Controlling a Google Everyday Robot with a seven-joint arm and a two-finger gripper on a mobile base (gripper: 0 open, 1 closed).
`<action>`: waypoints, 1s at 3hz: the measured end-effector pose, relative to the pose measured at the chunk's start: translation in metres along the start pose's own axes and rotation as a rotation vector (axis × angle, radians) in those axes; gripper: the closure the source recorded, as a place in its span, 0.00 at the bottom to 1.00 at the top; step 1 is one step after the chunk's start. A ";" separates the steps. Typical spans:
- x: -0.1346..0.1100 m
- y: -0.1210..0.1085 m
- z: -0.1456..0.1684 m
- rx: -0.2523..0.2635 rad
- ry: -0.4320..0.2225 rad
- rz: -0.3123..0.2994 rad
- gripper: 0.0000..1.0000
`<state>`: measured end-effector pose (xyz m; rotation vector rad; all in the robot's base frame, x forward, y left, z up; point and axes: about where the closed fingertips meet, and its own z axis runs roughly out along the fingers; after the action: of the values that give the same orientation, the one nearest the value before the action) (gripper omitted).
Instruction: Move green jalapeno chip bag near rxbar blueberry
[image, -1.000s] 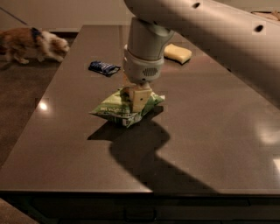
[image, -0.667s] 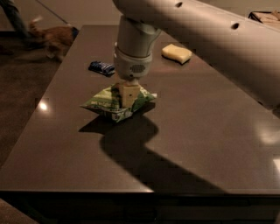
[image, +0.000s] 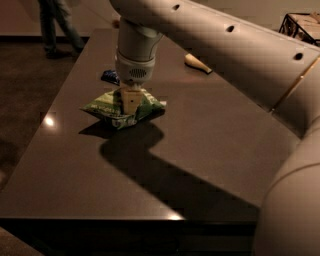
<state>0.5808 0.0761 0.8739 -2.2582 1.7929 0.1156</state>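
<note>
The green jalapeno chip bag (image: 104, 106) is crinkled and sits at the middle left of the dark table (image: 215, 135), seemingly a little above it, with a shadow beneath. My gripper (image: 131, 103) comes straight down from the arm and is shut on the bag's middle. The rxbar blueberry (image: 108, 76), a small dark blue wrapper, lies just behind the bag, partly hidden by my wrist. Only a narrow gap separates the bag from the bar.
A pale yellow rounded block (image: 198, 63) lies at the back of the table, to the right of my arm. A person's legs (image: 56, 25) stand on the floor beyond the far left corner. A wire rack (image: 301, 24) stands at the top right.
My gripper has carried the chip bag left and back, closer to the blue bar. A person has replaced the animal on the floor.
</note>
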 end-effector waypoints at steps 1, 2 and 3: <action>-0.016 -0.026 -0.003 0.050 0.012 0.031 1.00; -0.019 -0.045 -0.005 0.089 0.053 0.057 0.87; -0.016 -0.062 -0.011 0.126 0.090 0.073 0.64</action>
<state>0.6362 0.1014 0.8973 -2.1427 1.8724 -0.0854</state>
